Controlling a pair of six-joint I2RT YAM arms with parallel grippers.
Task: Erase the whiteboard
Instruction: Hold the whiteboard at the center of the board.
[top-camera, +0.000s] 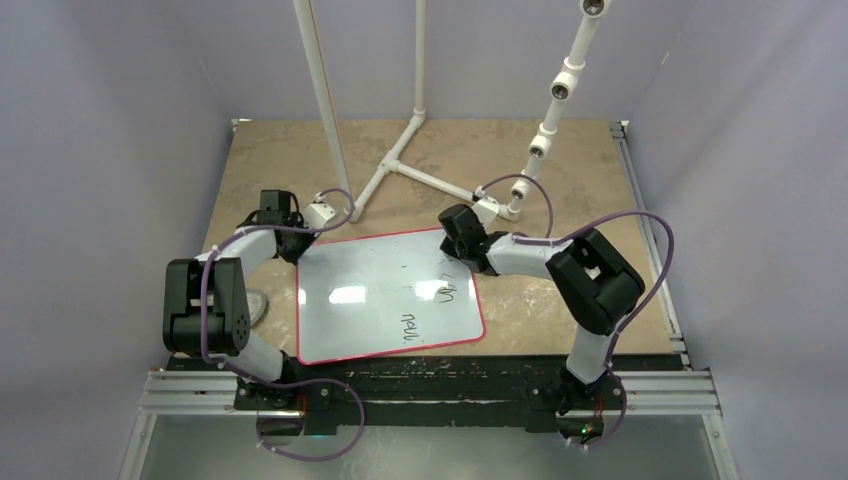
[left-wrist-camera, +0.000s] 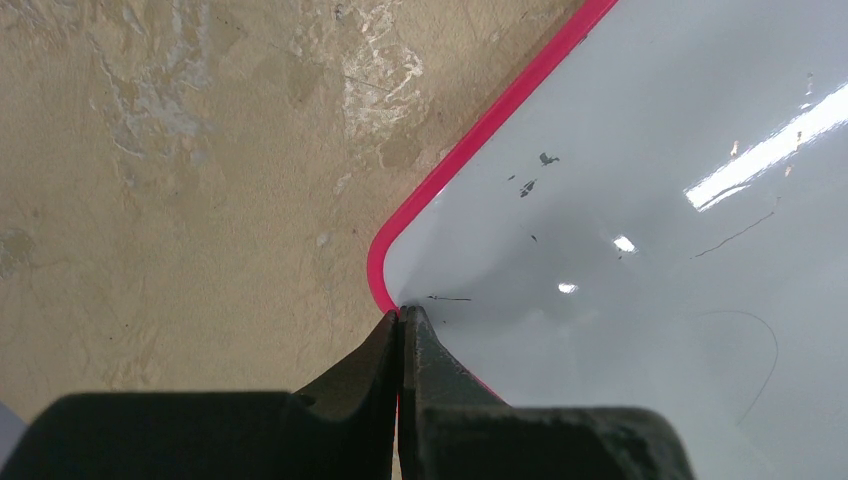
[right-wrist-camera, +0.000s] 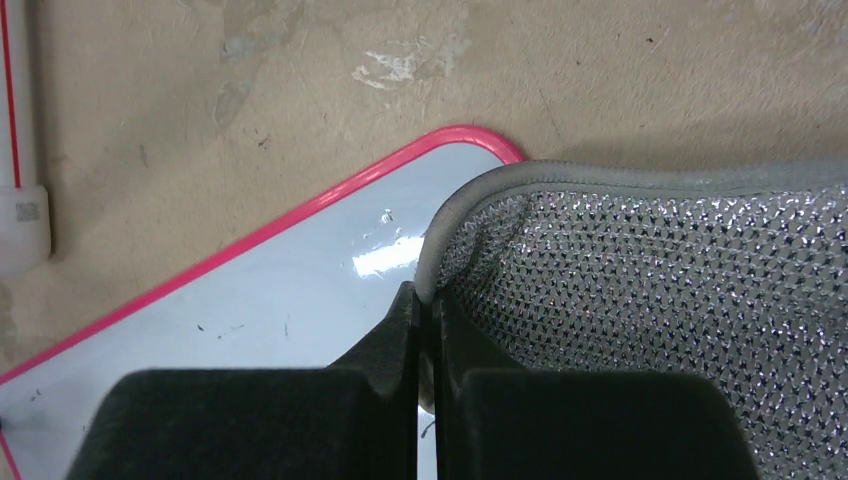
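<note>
The whiteboard (top-camera: 385, 300) is laid flat on the tan table (top-camera: 570, 160), just beyond the arm bases and turned slightly askew, its red border visible all round. Black handwriting (top-camera: 446, 290) is seen on its right half, with a second scrawl (top-camera: 408, 328) nearer the front edge. The left gripper (left-wrist-camera: 401, 316) is set down at the far-left rounded corner of the board, with its jaws brought together so that no gap shows between them. From the left wrist view it cannot be told for sure whether the red rim is pinched or only pressed by the tips. A few small black specks (left-wrist-camera: 545, 158) are seen on the glossy surface near that corner. The right gripper (right-wrist-camera: 425, 297) is placed at the far-right corner of the board, and its jaws are closed tightly on the rim of a grey-silver mesh pad (right-wrist-camera: 660, 300). The pad is spread over the corner of the board and onto the table beside it. A white pipe frame (top-camera: 400, 160) is stood on the table behind the board.
</note>
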